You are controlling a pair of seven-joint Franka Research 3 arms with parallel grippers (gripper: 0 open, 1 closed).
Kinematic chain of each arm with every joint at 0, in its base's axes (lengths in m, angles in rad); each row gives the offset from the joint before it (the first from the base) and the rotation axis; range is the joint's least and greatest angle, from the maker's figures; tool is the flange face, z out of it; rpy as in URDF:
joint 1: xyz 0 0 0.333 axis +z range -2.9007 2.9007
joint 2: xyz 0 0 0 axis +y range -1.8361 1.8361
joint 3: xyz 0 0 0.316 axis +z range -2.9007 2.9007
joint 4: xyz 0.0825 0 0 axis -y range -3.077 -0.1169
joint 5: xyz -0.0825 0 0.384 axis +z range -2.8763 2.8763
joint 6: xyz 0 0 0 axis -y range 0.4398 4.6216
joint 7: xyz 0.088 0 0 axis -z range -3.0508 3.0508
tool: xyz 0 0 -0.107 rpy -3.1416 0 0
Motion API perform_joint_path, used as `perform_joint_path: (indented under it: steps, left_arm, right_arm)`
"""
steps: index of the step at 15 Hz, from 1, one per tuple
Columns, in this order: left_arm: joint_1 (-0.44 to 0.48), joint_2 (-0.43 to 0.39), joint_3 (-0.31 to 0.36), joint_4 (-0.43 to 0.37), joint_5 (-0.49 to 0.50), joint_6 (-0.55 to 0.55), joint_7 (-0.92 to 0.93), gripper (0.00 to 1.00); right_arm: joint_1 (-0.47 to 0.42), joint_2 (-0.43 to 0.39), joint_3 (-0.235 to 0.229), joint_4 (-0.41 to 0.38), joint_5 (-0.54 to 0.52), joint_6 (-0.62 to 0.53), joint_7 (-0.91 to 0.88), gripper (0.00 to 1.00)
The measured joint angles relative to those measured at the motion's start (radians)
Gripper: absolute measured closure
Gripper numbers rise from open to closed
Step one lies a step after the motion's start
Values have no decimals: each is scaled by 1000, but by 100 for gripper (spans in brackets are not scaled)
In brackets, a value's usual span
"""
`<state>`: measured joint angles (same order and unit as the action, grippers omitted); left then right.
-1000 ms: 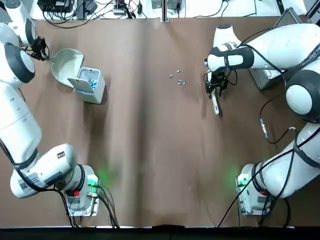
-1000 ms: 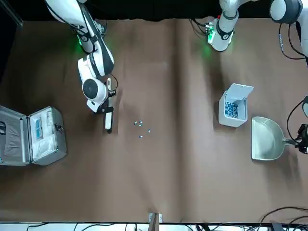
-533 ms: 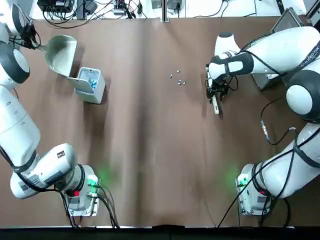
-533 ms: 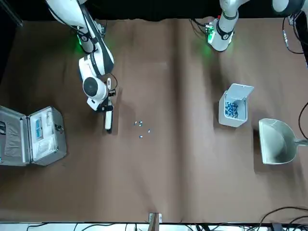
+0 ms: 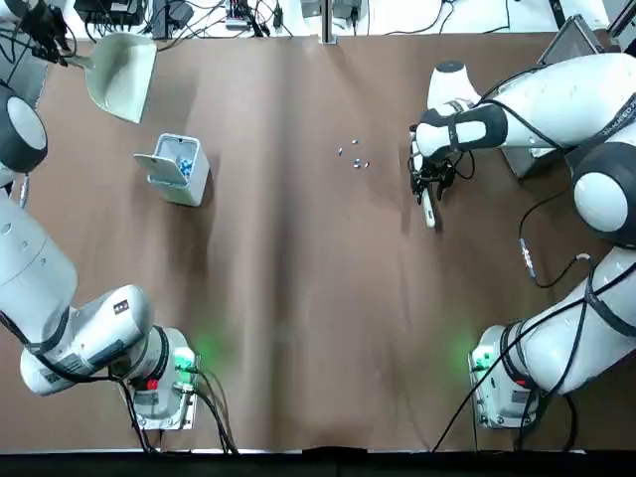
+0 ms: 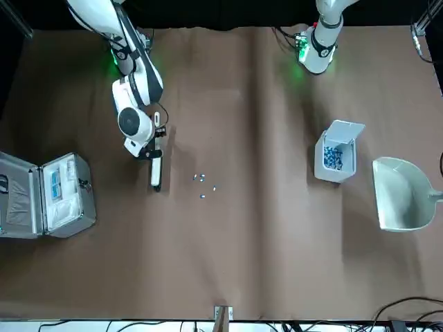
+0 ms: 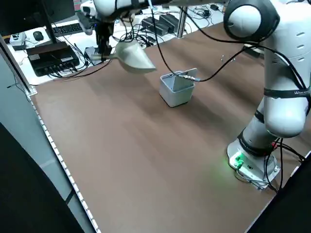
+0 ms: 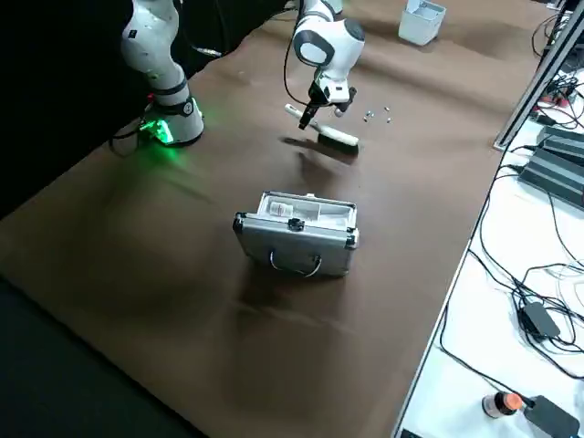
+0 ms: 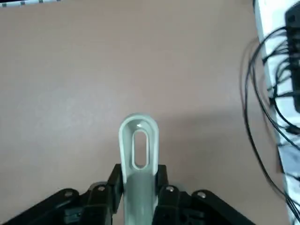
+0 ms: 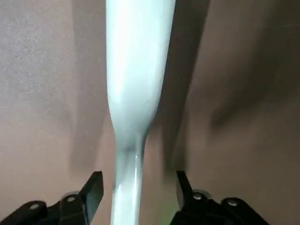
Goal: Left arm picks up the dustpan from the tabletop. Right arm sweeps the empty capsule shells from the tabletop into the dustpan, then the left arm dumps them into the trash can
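Note:
The cream dustpan [image 5: 121,62] hangs above the table's far left corner, past the trash can [image 5: 175,169]. My left gripper [image 5: 56,46] is shut on its thin handle [image 9: 137,154]; the left side view shows the dustpan [image 7: 132,56] held in the air. The empty capsule shells [image 5: 353,157] lie as a small cluster mid-table at the far side. My right gripper [image 5: 430,185] is down over the white brush [image 5: 428,207], to the right of the shells. Its fingers [image 10: 92,191] stand open on either side of the brush handle [image 10: 126,183], with gaps showing.
An open silver case [image 6: 46,195] lies at the robot's far right, beyond the brush [image 6: 156,170]. The trash can [image 6: 336,153] has its flap lid up and blue bits inside. Cables and equipment [image 7: 53,51] sit off the table's far edge.
My left arm has carried the dustpan up and away from beside the trash can toward the far left corner. The right gripper has stayed over the brush, which has not moved.

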<state>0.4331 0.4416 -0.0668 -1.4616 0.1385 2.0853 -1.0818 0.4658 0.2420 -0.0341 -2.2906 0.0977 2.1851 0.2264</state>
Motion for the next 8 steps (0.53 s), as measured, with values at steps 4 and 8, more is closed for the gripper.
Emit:
perform_joint_path:
  steps: [4,8]
  left_arm:
    - [-1,-79,-52,0,-15,-94,-11,67]
    - [-2,-128,-131,-1,-18,-168,-118,67]
  right_arm:
    - [10,-3,0,-1,0,0,0,37]
    - [13,-3,0,-6,0,0,1,43]
